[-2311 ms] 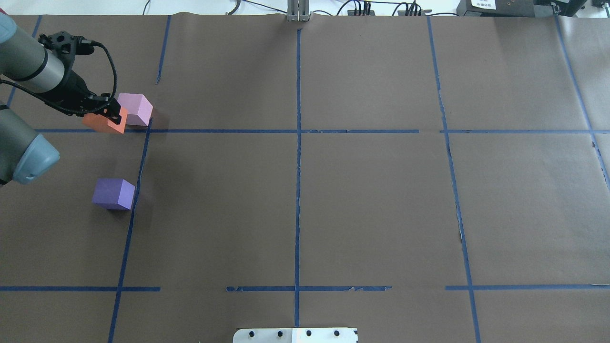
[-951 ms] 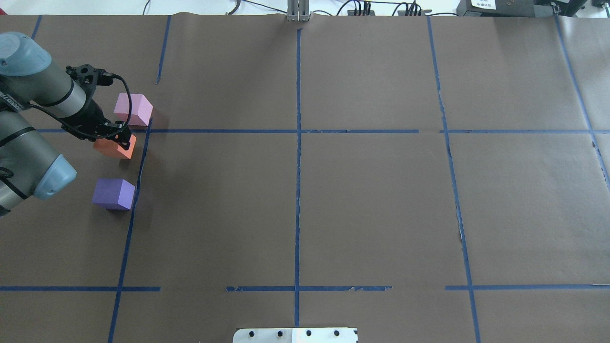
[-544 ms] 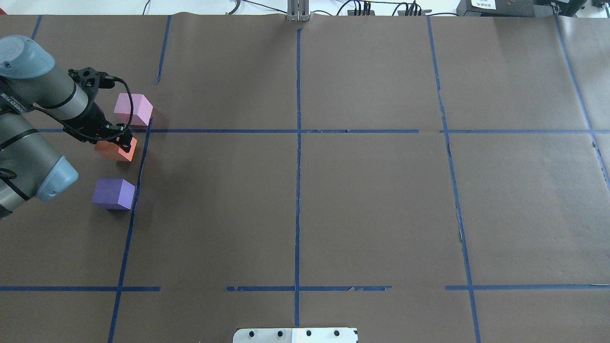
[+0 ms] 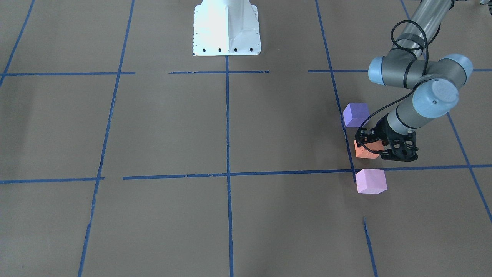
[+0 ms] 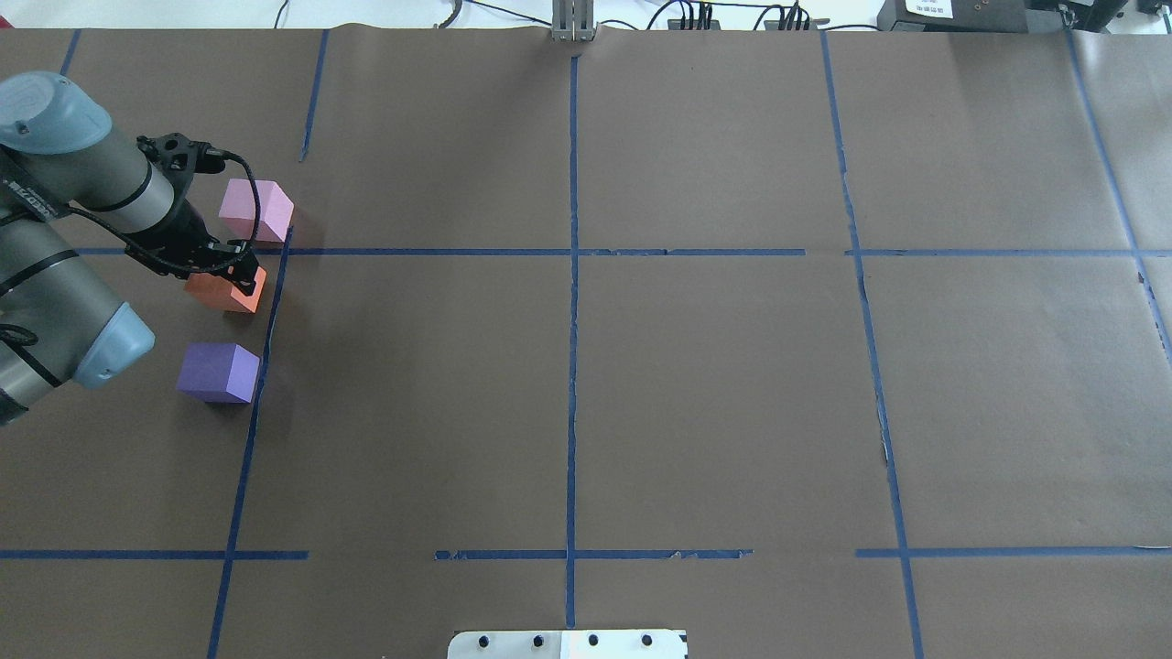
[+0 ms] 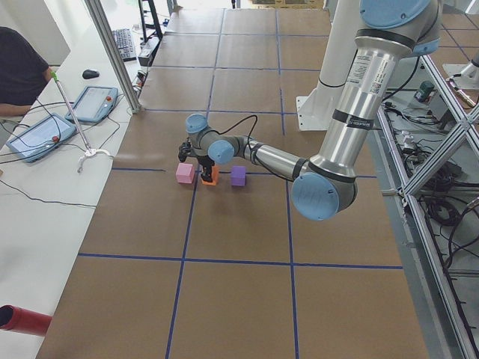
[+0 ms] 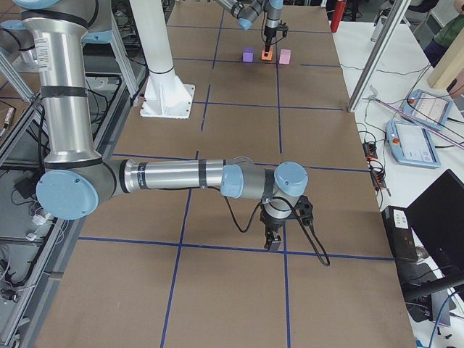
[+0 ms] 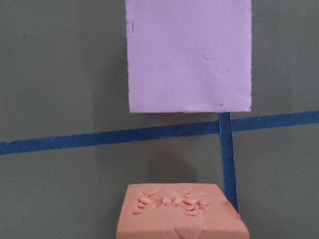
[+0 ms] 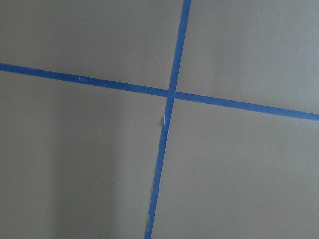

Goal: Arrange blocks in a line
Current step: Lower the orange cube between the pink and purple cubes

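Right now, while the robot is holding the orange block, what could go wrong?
The left gripper grips the orange block between the pink block and the purple block. Letting go crooked might leave the line bent. The pink one sits close, so the gripper could bump it when opening. The orange foam top looks dented; it may cling and shift.

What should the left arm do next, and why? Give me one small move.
Probably set down and release: the left gripper holds the orange block between the pink block and the violet block, all three beside one blue tape line, so the row looks formed. Whether it already touches the brown paper I cannot tell.
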Motion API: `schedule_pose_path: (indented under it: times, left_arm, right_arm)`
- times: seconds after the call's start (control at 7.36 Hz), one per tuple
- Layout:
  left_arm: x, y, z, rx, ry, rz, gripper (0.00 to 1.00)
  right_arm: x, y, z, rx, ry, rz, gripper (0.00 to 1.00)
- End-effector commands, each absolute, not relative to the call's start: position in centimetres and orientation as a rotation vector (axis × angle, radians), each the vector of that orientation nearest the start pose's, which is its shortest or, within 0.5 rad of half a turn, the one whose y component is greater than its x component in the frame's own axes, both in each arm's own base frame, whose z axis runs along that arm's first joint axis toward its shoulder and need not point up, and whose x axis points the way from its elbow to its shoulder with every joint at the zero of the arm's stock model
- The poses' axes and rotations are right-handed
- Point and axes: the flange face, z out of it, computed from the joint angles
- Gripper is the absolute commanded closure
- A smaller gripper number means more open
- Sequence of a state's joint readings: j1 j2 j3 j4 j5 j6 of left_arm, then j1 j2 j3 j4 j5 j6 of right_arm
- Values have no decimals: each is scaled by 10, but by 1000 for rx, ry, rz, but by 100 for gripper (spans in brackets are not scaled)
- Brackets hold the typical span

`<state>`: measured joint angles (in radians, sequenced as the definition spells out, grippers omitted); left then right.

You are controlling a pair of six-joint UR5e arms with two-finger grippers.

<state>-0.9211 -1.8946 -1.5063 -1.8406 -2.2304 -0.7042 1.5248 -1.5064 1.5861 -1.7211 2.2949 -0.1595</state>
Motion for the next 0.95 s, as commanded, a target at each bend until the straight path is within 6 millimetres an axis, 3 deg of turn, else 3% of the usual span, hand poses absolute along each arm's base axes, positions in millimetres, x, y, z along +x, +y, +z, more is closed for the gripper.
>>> schedule_pose_path:
  times: [0.0, 0.41, 0.54, 0.68, 0.82]
  left_arm:
    - [334, -552, 480, -6, 822, 131, 35]
    - [341, -552, 483, -16, 818, 135, 30]
    - [341, -552, 483, -16, 818, 137, 22]
    - [342, -551, 483, -17, 818, 138, 3]
    - [342, -551, 483, -17, 818, 138, 1]
  right_arm:
    - [44, -515, 637, -26, -727, -171, 0]
    - [44, -515, 637, -26, -727, -171, 0]
    - [44, -515, 637, -26, -727, -171, 0]
    - [44, -515, 637, -26, -727, -171, 0]
    - [44, -515, 637, -26, -727, -171, 0]
